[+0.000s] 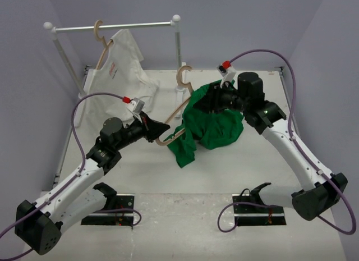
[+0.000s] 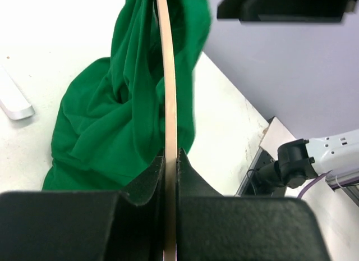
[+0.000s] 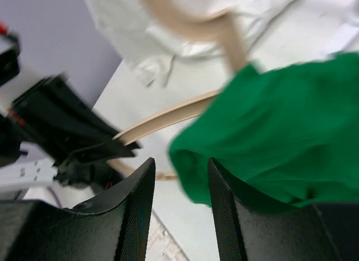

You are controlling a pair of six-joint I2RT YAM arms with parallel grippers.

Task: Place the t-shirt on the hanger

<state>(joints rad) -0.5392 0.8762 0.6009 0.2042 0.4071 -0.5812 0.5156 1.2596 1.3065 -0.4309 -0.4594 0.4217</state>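
Observation:
The green t-shirt (image 1: 216, 123) hangs bunched over the far arm of the tan wooden hanger (image 1: 178, 112), its lower part resting on the table. My left gripper (image 1: 161, 135) is shut on the near end of the hanger arm (image 2: 170, 104) and holds it tilted above the table; the shirt (image 2: 106, 120) drapes beside the arm. My right gripper (image 1: 216, 97) is at the shirt's upper far edge. Its jaws stand apart (image 3: 180, 185), with a fold of the green cloth (image 3: 280, 132) reaching into the gap. The hanger's hook (image 1: 183, 76) points up beyond the shirt.
A white t-shirt (image 1: 120, 62) hangs on a second wooden hanger from the white rail (image 1: 115, 27) at the back left, its hem on the table. The rail's right post (image 1: 178, 53) stands just behind the hook. The grey side walls are close.

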